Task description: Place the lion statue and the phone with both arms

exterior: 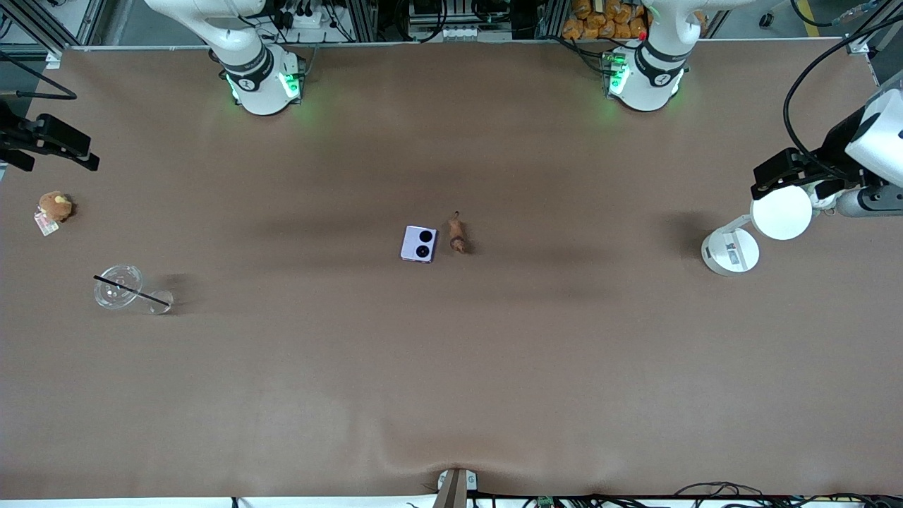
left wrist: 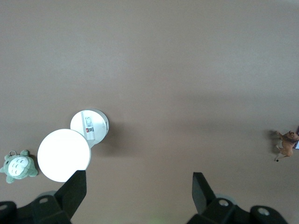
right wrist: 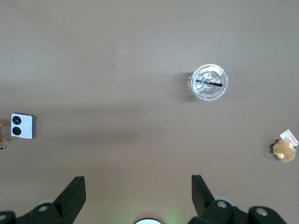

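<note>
The phone [exterior: 419, 244], pale lilac with two black camera circles, lies flat at the table's middle. The lion statue [exterior: 457, 234], small and reddish-brown, lies right beside it toward the left arm's end. The phone also shows in the right wrist view [right wrist: 22, 126], and the lion at the edge of the left wrist view [left wrist: 286, 143]. My left gripper [exterior: 783, 173] hangs open and empty high over the left arm's end of the table [left wrist: 139, 186]. My right gripper [exterior: 53, 144] hangs open and empty high over the right arm's end [right wrist: 138, 186].
A white round-headed stand [exterior: 731, 250] is below the left gripper, with a grey-green eared plush [left wrist: 18, 166] beside it. A clear lidded cup with a black straw [exterior: 118, 286] and a tan plush with a tag [exterior: 55, 207] lie at the right arm's end.
</note>
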`<state>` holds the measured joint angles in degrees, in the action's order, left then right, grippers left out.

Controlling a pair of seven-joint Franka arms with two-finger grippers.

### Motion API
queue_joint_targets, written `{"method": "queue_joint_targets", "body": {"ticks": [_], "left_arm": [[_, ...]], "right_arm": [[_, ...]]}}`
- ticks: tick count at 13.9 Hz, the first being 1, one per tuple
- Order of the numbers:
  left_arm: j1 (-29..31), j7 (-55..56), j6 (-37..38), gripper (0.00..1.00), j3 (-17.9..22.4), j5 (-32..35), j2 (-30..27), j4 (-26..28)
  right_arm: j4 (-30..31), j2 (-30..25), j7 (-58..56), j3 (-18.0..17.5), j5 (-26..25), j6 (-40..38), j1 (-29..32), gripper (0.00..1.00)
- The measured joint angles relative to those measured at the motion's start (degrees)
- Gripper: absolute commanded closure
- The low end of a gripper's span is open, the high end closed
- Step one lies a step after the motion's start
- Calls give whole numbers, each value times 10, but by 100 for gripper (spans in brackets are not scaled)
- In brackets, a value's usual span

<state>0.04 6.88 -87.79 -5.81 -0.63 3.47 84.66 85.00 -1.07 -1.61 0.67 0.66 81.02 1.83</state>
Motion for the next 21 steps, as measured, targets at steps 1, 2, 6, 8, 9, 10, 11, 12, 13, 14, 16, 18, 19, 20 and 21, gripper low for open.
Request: {"method": "queue_joint_targets", "body": {"ticks": [1, 2, 6, 8, 9, 10, 11, 12, 13, 14, 16, 18, 19, 20, 21], "left_arm": [[-1, 0, 0, 0, 0, 0, 2, 1], [-1, 0, 0, 0, -1, 0, 6, 3], [-23, -1, 0, 0, -3, 0, 31, 6], [-51, 3, -12, 0, -4, 0, 53, 6], [-64, 5, -26, 0, -5, 0, 65, 4], [-77, 12, -38, 0, -5, 0, 78, 0], [-92, 26, -52, 0, -5, 0, 91, -4], [-110, 48, -65, 0, -6, 0, 103, -7], [-132, 80, -78, 0, -6, 0, 115, -9], [-155, 114, -90, 0, -7, 0, 126, -11], [-192, 164, -113, 0, -7, 0, 142, -14], [-210, 192, -128, 0, -8, 0, 153, -16], [-219, 206, -136, 0, -8, 0, 158, -17], [-231, 228, -147, 0, -9, 0, 166, -17], [-246, 253, -162, 0, -9, 0, 175, -17]], "right_arm": [[-1, 0, 0, 1, 0, 2, 1, 0], [-2, 0, 0, 1, 0, 5, 2, 0], [-2, 1, 0, 1, 0, 10, 3, 0], [-2, 2, 0, 1, 0, 10, 3, 0], [-2, 2, 0, 1, 0, 11, 3, 0], [-2, 2, 0, 1, 0, 11, 3, 0], [-2, 2, 0, 0, 0, 11, 3, 0], [-2, 2, 0, 0, 0, 11, 3, 0], [-2, 2, 0, 0, 0, 11, 3, 0], [-2, 2, 0, 0, 0, 11, 3, 0], [-2, 2, 0, 0, 0, 11, 3, 0], [-2, 2, 0, 0, 0, 11, 3, 0], [-2, 2, 0, 0, 0, 11, 3, 0], [-2, 2, 0, 0, 0, 11, 3, 0], [-2, 2, 0, 0, 0, 11, 3, 0]]}}
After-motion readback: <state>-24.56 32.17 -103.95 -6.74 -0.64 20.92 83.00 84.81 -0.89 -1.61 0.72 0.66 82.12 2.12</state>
